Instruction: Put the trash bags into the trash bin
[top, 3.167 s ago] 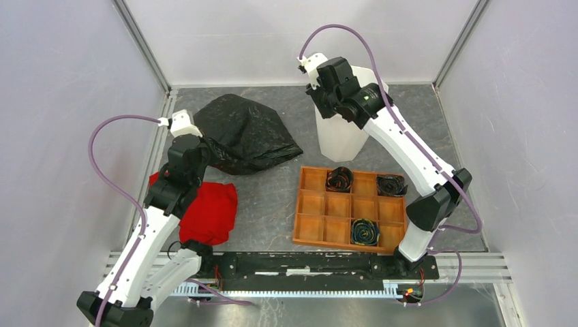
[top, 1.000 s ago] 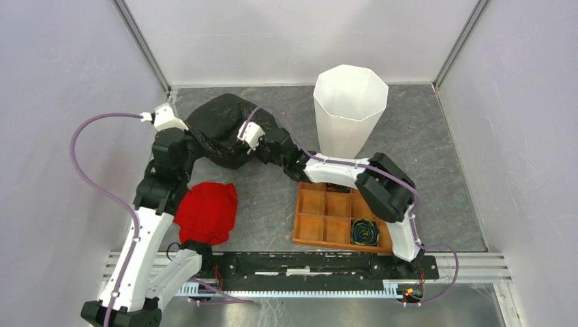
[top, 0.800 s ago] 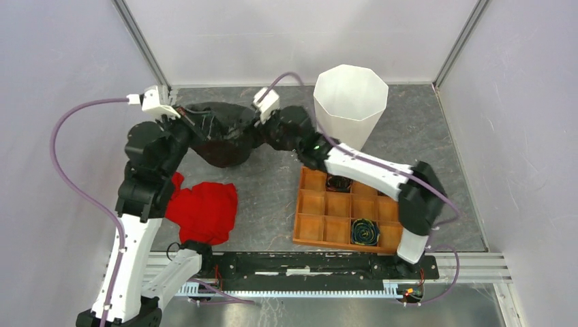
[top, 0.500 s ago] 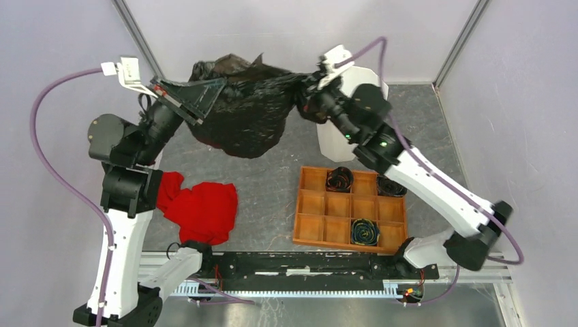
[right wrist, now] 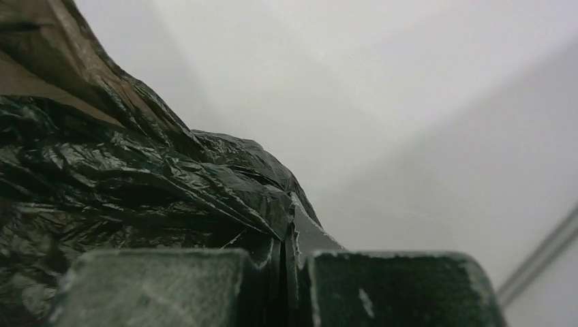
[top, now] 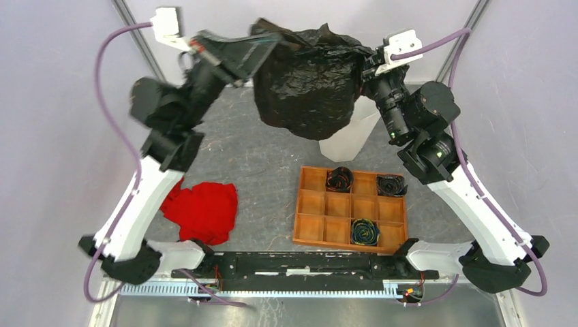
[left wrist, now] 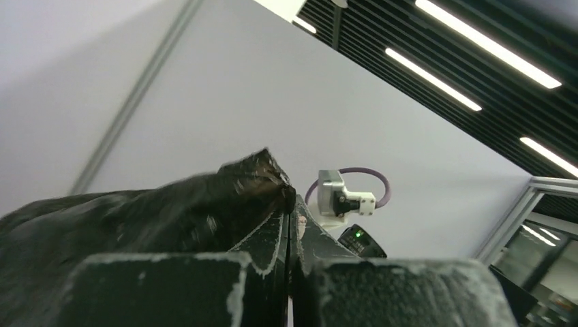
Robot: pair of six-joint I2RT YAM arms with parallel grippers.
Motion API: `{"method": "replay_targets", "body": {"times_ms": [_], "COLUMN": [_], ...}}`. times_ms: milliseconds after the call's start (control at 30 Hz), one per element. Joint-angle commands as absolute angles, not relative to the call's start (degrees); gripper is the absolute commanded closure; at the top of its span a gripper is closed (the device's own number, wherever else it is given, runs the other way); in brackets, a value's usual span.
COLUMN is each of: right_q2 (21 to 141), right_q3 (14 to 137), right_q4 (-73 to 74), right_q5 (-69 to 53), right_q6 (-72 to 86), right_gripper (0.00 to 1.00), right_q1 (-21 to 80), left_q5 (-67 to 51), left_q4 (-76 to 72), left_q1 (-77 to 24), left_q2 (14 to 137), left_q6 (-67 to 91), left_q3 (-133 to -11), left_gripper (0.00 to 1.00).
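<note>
grey table (top: 266,184): both arms raised over its far half.

trash bag (top: 307,82): black, glossy, crinkled. you have it stretched in the air between the two grippers, hanging as one bulging mass. from the top view its lower edge overlaps the top of the trash bin (top: 349,139); cannot tell whether they touch.

trash bin: translucent white, upright at far centre-right. only its lower walls show under the bag.

orange-brown tray (top: 298,219): flat on the table, just nearer than the bin.

red cloth (top: 204,211): crumpled near the left arm's base, well apart from the bag.

three dark rolls (top: 364,231): in separate tray compartments, two in the far row, one in the near row.

left gripper (top: 266,42): fingers pressed together, pinching the bag's upper left edge; the left wrist view shows plastic bunched at the tips.

right gripper (top: 364,63): fingers pressed together, pinching the upper right edge; the right wrist view shows a fold caught between the pads.
</note>
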State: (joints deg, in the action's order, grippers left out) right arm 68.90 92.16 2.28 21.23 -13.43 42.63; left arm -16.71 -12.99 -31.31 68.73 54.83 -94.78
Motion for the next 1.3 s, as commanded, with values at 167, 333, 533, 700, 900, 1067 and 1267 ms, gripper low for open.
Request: {"method": "replay_targets", "body": {"times_ms": [167, 333, 533, 700, 900, 1067, 1267], "right_q2": [70.74, 71.58, 73.92, 75.41, 75.95, 75.77, 75.16], "right_q3": [93.26, 91.52, 91.23, 91.59, 92.46, 92.55, 92.66], "right_q4": [5.92, 8.6, 12.31, 13.71, 14.19, 14.72, 14.69], "right_q5": [25.59, 21.52, 16.74, 14.46, 12.06, 12.69, 12.53], "right_q6": [-21.16, -19.56, -14.52, -13.51, -12.66, -12.92, -13.1], "right_gripper": [1.0, 1.0, 1.0, 1.0, 1.0, 1.0, 1.0], "right_q1": [35.03, 30.76, 21.06, 17.52, 16.16, 15.86, 15.63], "left_q5": [-2.95, -0.29, 4.0, -2.41, 2.28, 11.48, 11.42], "left_q4": [-4.9, -0.93, 10.56, 11.74, 17.97, 18.05, 17.9], "left_q1": [-44.5, -44.57, -44.45, -44.29, -44.21, -44.2, -44.21], "left_q2": [90.63, 99.02, 101.88, 96.39, 86.4, 76.63, 74.91], "left_q6": [43.95, 41.0, 34.98, 27.98, 21.27, 18.79, 17.96], "left_q3": [-115.54, -122.95, -129.79, -122.8, -112.04, -100.08, -93.81], "left_gripper": [0.98, 0.98, 0.78, 0.19, 0.0, 0.0, 0.08]}}
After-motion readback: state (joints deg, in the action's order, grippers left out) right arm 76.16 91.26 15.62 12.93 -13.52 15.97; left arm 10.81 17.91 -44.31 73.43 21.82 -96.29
